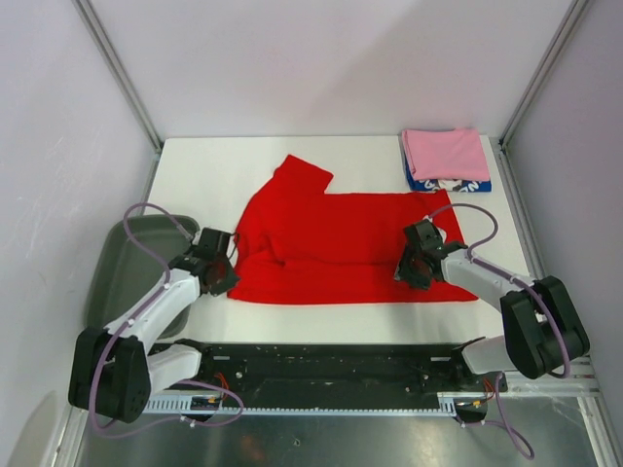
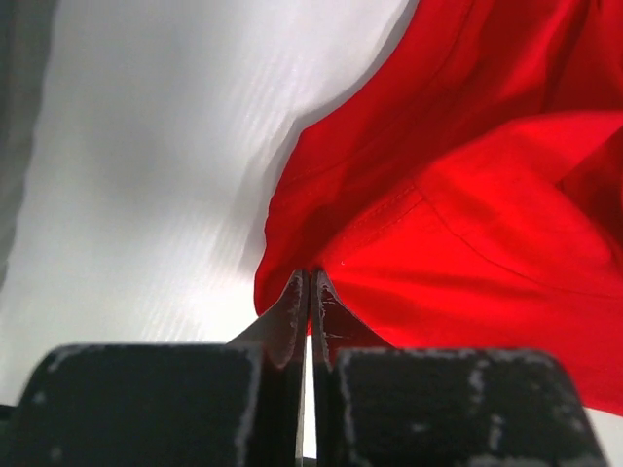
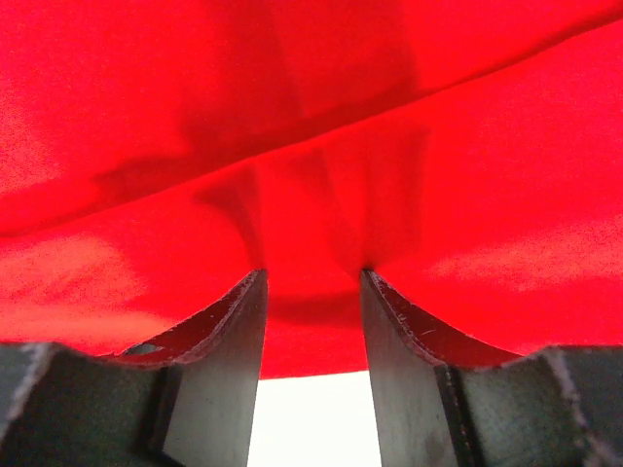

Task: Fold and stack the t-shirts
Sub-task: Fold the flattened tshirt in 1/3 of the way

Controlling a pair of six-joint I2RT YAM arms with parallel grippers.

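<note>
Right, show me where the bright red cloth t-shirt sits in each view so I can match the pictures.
Top external: the bright red cloth t-shirt lies spread across the middle of the white table, between both arms.
Left wrist: it fills the right half, its edge nipped in the left pincer.
Right wrist: it fills nearly the whole picture, lying beneath the open fingers of the right pincer.
Shared landmark: the white table shows in all three views.

You see the white table (image 1: 204, 175) carrying the red t-shirt (image 1: 341, 243) spread flat; beyond that shirt's right end, a pink t-shirt (image 1: 446, 153) lies folded over a blue one (image 1: 450, 183).
</note>
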